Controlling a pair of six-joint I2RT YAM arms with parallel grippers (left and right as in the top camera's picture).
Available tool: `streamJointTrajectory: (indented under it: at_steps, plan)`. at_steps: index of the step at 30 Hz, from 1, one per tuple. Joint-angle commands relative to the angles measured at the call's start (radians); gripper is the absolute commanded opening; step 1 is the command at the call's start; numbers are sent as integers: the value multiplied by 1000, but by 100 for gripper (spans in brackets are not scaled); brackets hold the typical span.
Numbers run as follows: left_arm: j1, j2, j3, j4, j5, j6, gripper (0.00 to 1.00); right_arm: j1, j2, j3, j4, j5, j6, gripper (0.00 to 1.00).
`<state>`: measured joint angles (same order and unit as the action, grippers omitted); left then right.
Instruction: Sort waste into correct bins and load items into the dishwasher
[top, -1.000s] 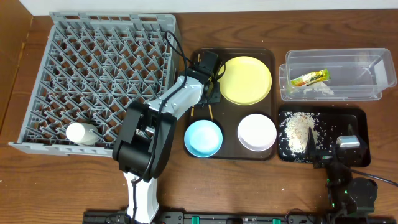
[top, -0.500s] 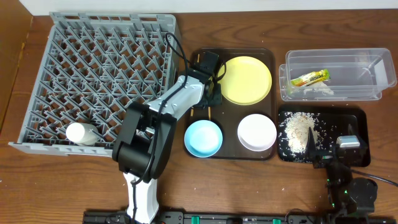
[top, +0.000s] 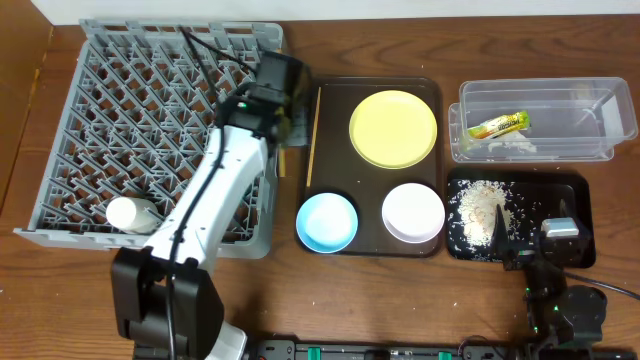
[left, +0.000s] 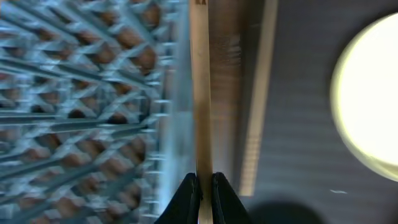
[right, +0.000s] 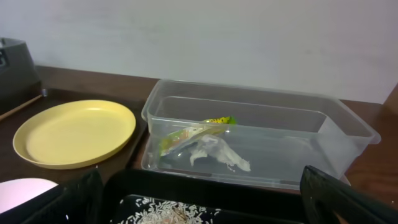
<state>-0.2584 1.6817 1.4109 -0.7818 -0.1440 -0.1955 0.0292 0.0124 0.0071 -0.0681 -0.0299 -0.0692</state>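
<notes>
My left gripper (top: 278, 125) (left: 200, 186) is shut on one wooden chopstick (left: 200, 93) and holds it over the right edge of the grey dish rack (top: 150, 110). The second chopstick (top: 313, 135) (left: 258, 99) lies along the left side of the brown tray. The yellow plate (top: 393, 128), light-blue bowl (top: 327, 221) and white bowl (top: 412, 212) sit on that tray. The clear tub (top: 600, 150) holds the yellow-green wrapper (top: 498, 125) (right: 193, 132) and white tissue (right: 217, 152). Crumbs (top: 483, 212) lie in the black tray (top: 575, 190). My right gripper (top: 530, 235) (right: 205, 205) is open and empty at the black tray's near edge.
The dark brown serving tray (top: 372, 85) lies between the rack and the bins. A white cup-like object (top: 132, 214) lies at the middle of the rack's front edge. A few crumbs lie on the wooden table near the right arm's base.
My left arm has swung up and left from the brown tray to the rack's right edge, carrying one chopstick. The right arm has not moved.
</notes>
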Motion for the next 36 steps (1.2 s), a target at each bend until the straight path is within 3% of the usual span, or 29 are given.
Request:
streamJointTrajectory:
  at_steps: [1, 10, 12, 13, 14, 18, 25, 36]
  plan:
    - [51, 41, -3, -14, -77, 150, 8, -9, -4, -2, -3, -4, 12, 99]
    - [121, 81, -5, -6, -64, 202, 8, -10, -4, -2, -3, -4, 12, 99]
    - [119, 81, -5, -8, -31, 230, 17, -9, -4, -2, -3, -4, 12, 99]
    - [115, 80, -5, -14, -18, 226, 30, -10, -4, -2, -3, -4, 12, 99]
    - [111, 79, -5, -19, -17, 224, 34, -10, -4, -2, -3, -4, 12, 99]
    - [81, 52, -5, -23, 13, 190, 39, -10, -4, -2, -3, -4, 12, 99]
    - [-3, 58, -13, 70, 277, 42, 42, -10, -4, -2, -3, -4, 12, 99]
    - [-95, 280, -24, 276, 99, 40, 42, -10, -4, -2, -3, -4, 12, 99]
